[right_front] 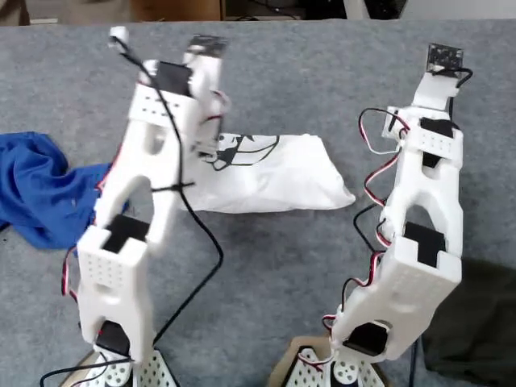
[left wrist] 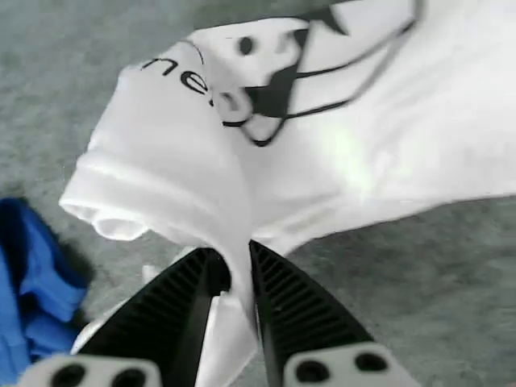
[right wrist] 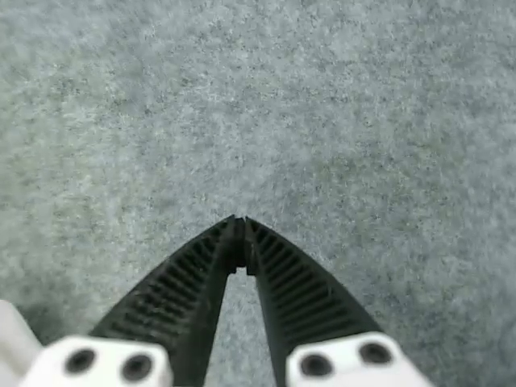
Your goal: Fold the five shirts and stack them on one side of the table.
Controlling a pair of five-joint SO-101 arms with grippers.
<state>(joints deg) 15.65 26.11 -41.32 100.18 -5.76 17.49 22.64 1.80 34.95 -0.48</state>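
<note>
The left gripper [left wrist: 234,270] had its jaws clamped on an edge of the white shirt [right_front: 274,173], lying just toward 12 o'clock of centre. Drawing that edge low and evenly toward 3 o'clock should land the fold flat. The right gripper [right wrist: 240,242], jaws together, hung over bare surface [right wrist: 363,121]; a blue shirt [right_front: 36,185] lay at 9 o'clock.

One white shirt [right_front: 274,173], one blue shirt [right_front: 40,189], one dark garment [right_front: 476,322], and two arms: left arm [right_front: 133,201], right arm [right_front: 423,226].
</note>
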